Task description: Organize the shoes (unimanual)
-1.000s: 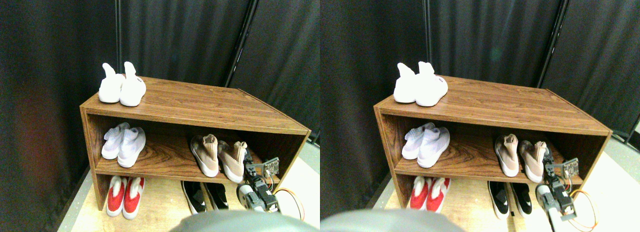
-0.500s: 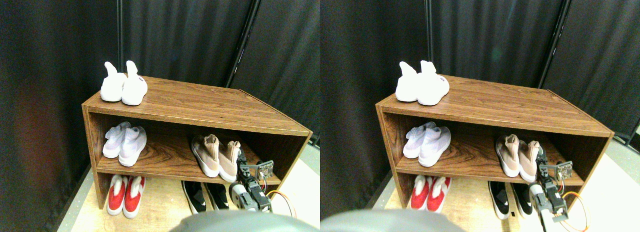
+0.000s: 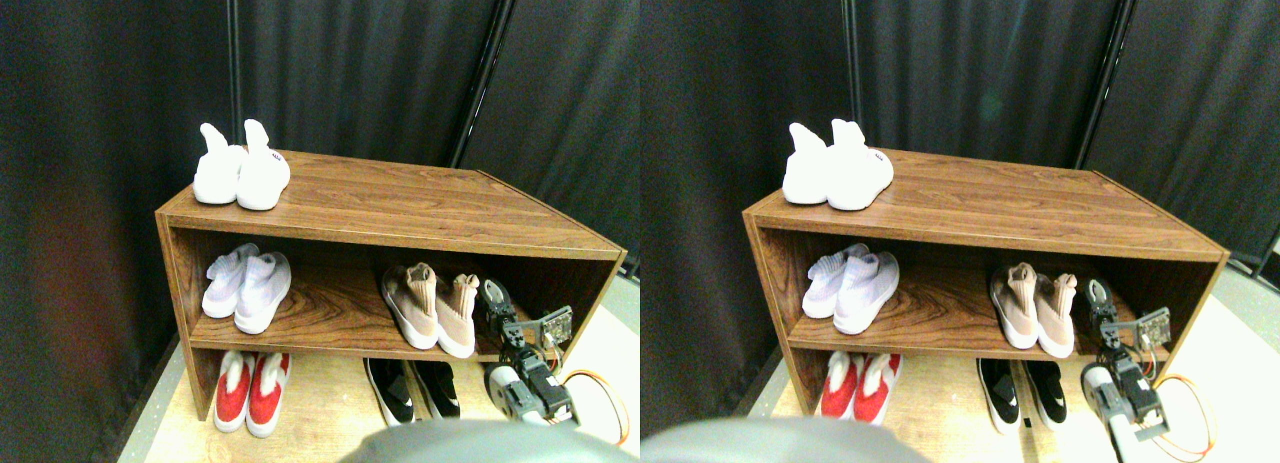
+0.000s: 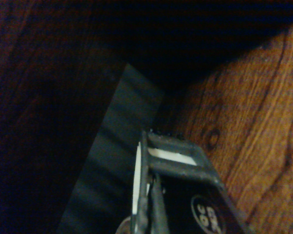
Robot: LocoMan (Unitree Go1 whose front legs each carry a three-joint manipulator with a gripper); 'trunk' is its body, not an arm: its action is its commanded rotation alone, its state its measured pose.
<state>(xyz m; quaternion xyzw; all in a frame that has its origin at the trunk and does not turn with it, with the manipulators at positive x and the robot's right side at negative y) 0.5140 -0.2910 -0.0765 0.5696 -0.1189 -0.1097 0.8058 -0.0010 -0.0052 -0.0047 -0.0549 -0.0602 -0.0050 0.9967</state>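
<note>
Your right gripper (image 3: pixel 493 295) stands at lower right of centre, just beside the tan pair (image 3: pixel 432 305) on the middle shelf (image 3: pixel 330 318), apart from it; you cannot tell its jaw opening. The two tan shoes lie side by side, toes outward, apparently aligned for tidiness. Count five pairs: tan, black (image 3: pixel 412 388), red (image 3: pixel 250 388), lavender (image 3: pixel 245 286), white (image 3: pixel 242 168)

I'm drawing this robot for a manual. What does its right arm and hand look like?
The right arm is dark grey and black, built of blocky segments with a rounded silver-grey motor housing near its base. A small board-like plate juts out to one side, and an orange cable loops beside it. The hand is a dark open-frame piece; the wrist view shows a pale strip on it.
</note>
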